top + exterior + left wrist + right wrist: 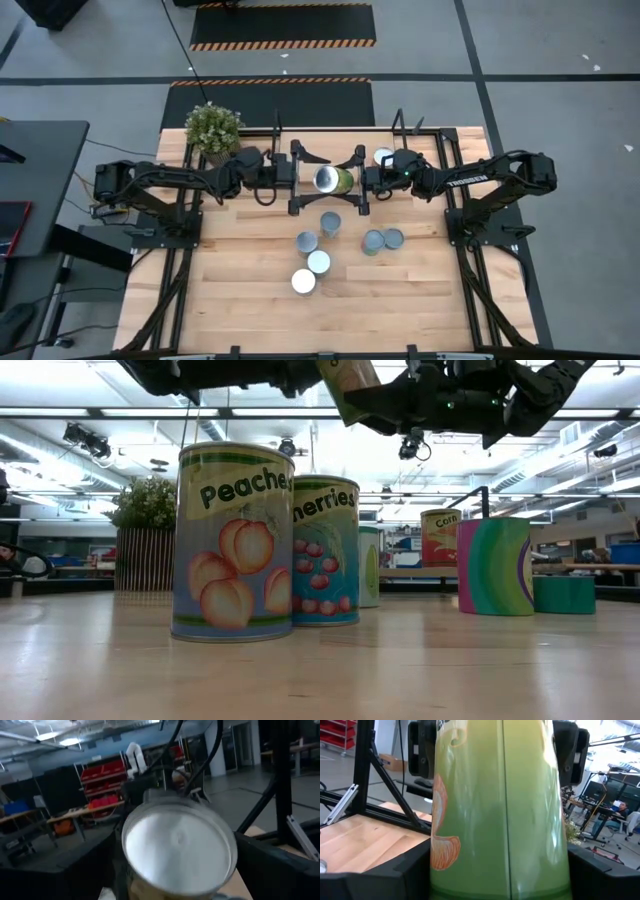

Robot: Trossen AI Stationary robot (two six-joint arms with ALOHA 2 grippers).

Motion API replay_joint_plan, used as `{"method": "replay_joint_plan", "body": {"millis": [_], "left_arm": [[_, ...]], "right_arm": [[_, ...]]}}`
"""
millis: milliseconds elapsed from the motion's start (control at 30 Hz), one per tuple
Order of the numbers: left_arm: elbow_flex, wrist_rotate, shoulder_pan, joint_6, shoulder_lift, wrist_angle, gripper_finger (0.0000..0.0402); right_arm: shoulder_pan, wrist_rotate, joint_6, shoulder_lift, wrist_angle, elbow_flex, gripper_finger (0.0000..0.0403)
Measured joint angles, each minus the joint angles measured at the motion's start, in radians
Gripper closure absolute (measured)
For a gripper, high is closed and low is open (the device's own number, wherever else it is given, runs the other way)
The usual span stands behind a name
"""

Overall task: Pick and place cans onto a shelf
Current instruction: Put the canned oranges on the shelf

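A green can (335, 180) with a silver top is held tilted in the air between my two grippers, over the shelf with black end frames (297, 200). Its silver top (180, 847) faces my left gripper (316, 179) and its side faces my right gripper (356, 180). Both grippers are shut on it. In the low view the can (350, 380) shows high at the top edge. Several more cans (318, 262) stand upright on the table nearer the front. One can (383, 156) stands at the back right. My left gripper comes level from the table's left. Its fingers (422, 747) lie along the can's sides at the silver-top end (445, 750), one on each side. The can is lifted clear. My right gripper comes level from the table's right. Its fingers (375, 872) lie along the can's green sides at the other end (445, 870), pinching it between them. The can is tilted, top up, clear of shelf and table.
A potted plant (213, 128) stands at the back left corner. In the low view the peaches can (232, 540) and the cherries can (325, 550) stand close to the camera, and a striped can (495, 565) stands to the right. Black arm frames line both table sides.
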Motion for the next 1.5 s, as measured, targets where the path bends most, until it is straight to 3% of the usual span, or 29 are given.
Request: {"method": "replay_joint_plan", "body": {"millis": [233, 600, 1000, 1300, 1500], "left_arm": [[0.0, 0.001, 0.0, 0.001, -0.001, -0.002, 0.0015], [0.0, -0.02, 0.005, 0.035, 0.004, -0.018, 0.0051], [0.015, -0.003, 0.006, 0.058, 0.101, 0.105, 0.0053], [0.019, 0.009, 0.006, 0.065, 0.102, 0.098, 0.0094], [0.019, 0.01, 0.007, 0.054, 0.102, 0.088, 0.0087]], "right_arm": [[0.0, 0.0, 0.0, 0.0, 0.003, 0.0, 0.008], [0.008, 0.001, 0.0, 0.0, 0.073, 0.0, 0.0079], [0.01, 0.0, 0.002, 0.0, 0.076, 0.0, 0.0079], [0.01, 0.001, 0.002, 0.0, 0.072, 0.0, 0.0079], [0.01, 0.032, 0.02, 0.0, 0.052, 0.0, 0.0075]]}}
